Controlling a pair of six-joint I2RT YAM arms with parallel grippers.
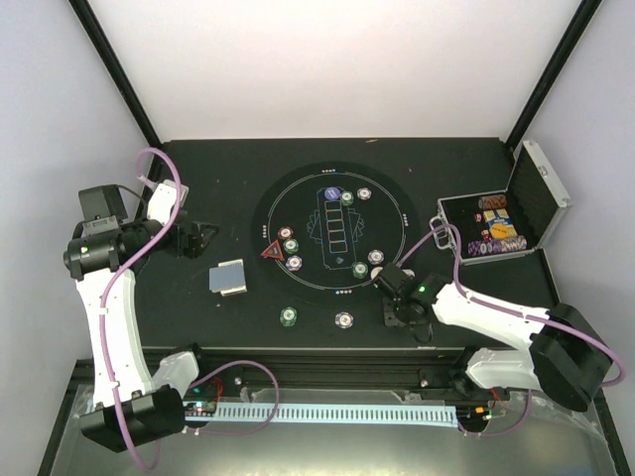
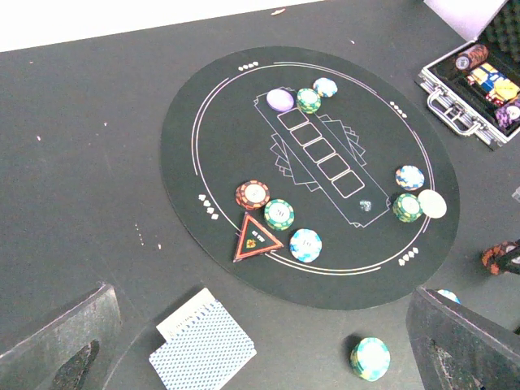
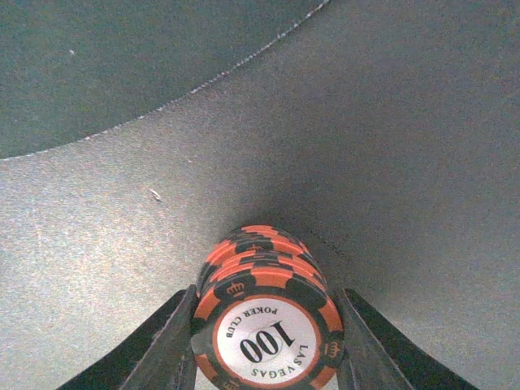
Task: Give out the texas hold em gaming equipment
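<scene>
Pinching the red chip stack (image 3: 262, 280) (marked 100) is the right gripper (image 3: 266, 337).

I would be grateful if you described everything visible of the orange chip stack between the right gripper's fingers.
The chip stack is a few orange discs with black edge stripes, apparently smooth plastic. The top face has a white centre printed 100, POKER CLUB, LAS VEGAS. The discs sit slightly out of line, upright on the dark table, just outside the mat. The right gripper has its fingers against both sides of the stack.
</scene>
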